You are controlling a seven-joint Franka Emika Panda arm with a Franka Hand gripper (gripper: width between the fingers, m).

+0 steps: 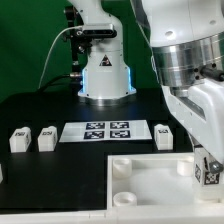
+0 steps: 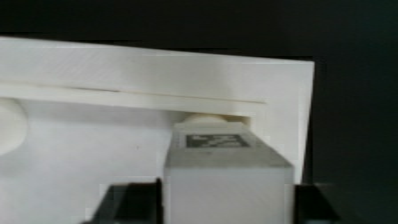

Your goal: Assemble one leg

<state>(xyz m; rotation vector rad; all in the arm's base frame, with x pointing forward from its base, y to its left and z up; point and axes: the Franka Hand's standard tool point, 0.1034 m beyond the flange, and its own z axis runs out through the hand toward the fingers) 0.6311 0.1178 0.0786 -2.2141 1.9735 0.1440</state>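
Note:
My gripper is at the exterior view's right, shut on a leg, a small white block with a black-and-white tag. It holds the leg over the right corner of the large white square piece. In the wrist view the leg sits between my dark fingers, tag facing the camera, above the square piece near its edge. Whether the leg touches the piece I cannot tell. Three more legs lie on the black table: two on the left, one on the right.
The marker board lies flat between the loose legs. The robot's white base stands behind it with cables. The square piece has round corner sockets and fills the front right of the table.

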